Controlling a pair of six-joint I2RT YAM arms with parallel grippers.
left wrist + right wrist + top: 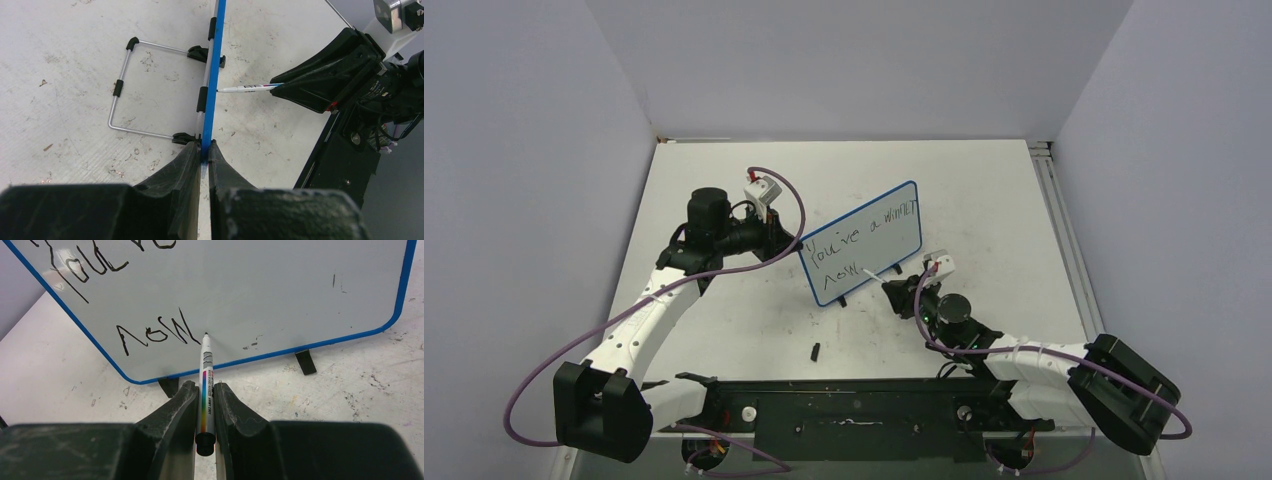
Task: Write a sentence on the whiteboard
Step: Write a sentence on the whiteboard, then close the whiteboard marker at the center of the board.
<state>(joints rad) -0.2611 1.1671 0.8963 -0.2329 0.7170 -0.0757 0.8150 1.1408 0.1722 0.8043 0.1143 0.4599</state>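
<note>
Your left hand [204,150] clamps the whiteboard [300,290], your right hand [205,390] grips the marker [206,370], tip at the second line; the sentence [852,240] looks nearly done.

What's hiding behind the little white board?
A thin silver wire stand folds out behind the small blue-framed whiteboard, lying on the scuffed white table. The black left gripper pinches the board's edge. The board's back face is seen only edge-on, so it is hidden.
</note>
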